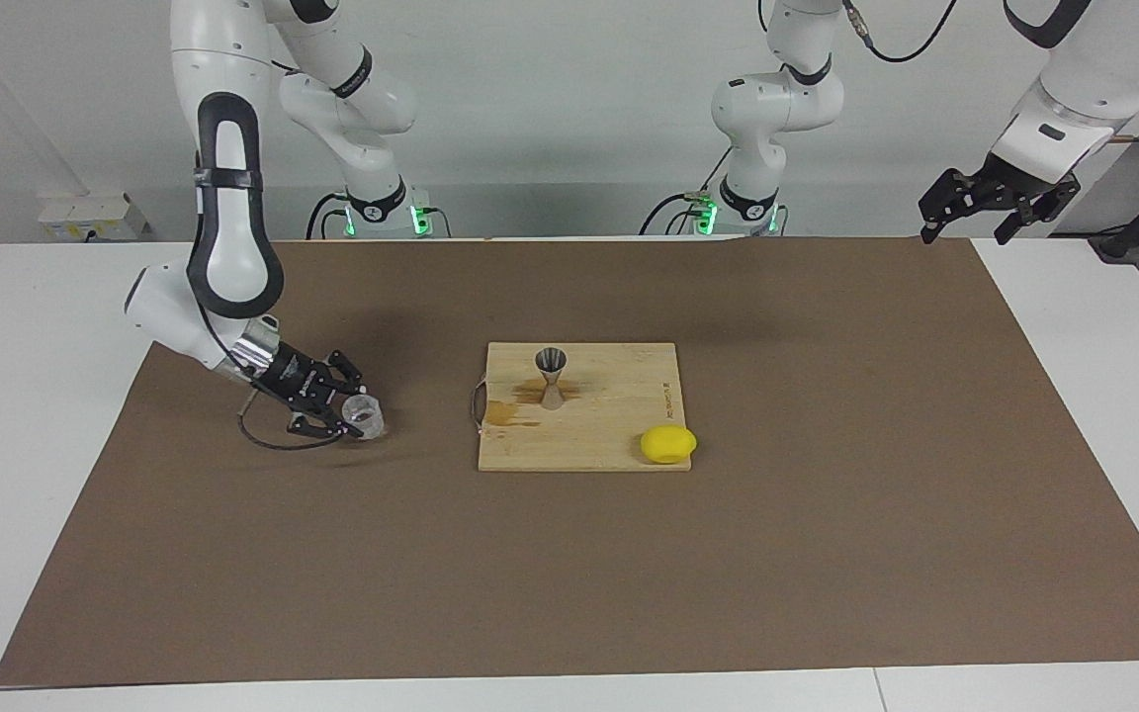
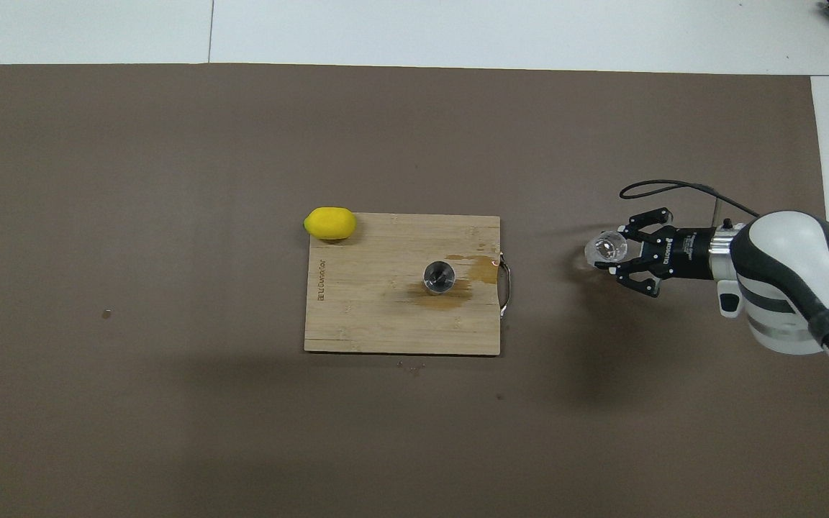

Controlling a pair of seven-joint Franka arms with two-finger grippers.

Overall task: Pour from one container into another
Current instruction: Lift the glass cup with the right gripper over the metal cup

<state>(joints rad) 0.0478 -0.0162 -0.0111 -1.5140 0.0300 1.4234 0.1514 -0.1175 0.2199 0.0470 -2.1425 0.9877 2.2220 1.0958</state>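
Observation:
The clear cup [image 1: 365,414] is low at the brown mat, toward the right arm's end of the table, beside the cutting board. My right gripper [image 1: 352,410] reaches in low, slanting down, and is shut on it; I cannot tell whether the cup rests on the mat or hangs just above it. In the overhead view the cup [image 2: 605,249] sits at the right gripper's [image 2: 617,250] tips. The grey metal jigger [image 1: 551,377] stands upright on the wooden cutting board [image 1: 619,435], also in the overhead view [image 2: 438,277]. My left gripper [image 1: 975,213] waits raised and open over the mat's corner nearest its base.
A yellow lemon [image 1: 668,444] lies at the board's corner farther from the robots, toward the left arm's end. A wet stain [image 2: 468,270] darkens the board beside the jigger. The board has a metal handle [image 2: 504,284] facing the cup. A brown mat [image 1: 569,574] covers the table.

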